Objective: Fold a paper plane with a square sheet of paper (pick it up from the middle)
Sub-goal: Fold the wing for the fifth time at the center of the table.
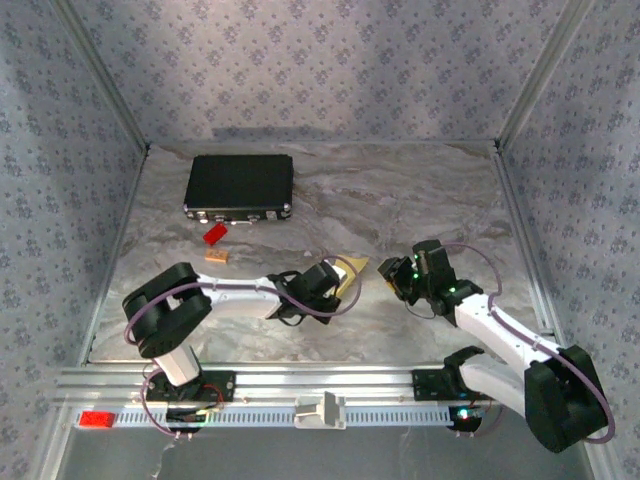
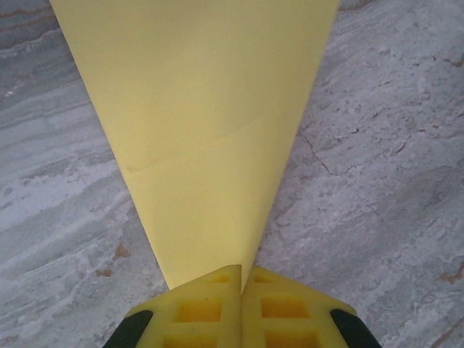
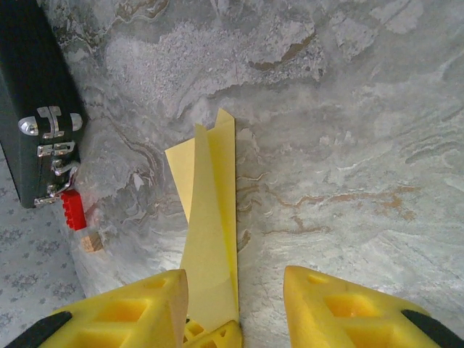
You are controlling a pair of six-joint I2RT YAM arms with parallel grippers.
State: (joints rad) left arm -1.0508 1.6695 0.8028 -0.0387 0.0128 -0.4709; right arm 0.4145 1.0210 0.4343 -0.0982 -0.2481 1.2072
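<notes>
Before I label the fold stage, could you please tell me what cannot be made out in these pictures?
Left wrist: the yellow paper pinched in the left end effector runs off the top edge.
Top view: the paper's folds are too small, and that end effector covers part.
Right wrist: the black case is cut off by the left edge.

- Black case (image 1: 239,186): lies flat at the far left of the marbled table (image 1: 400,190), latches on its near edge.
- Red brick (image 1: 214,234): just beside that edge.
- Tan block (image 1: 218,256): near the brick.
</notes>
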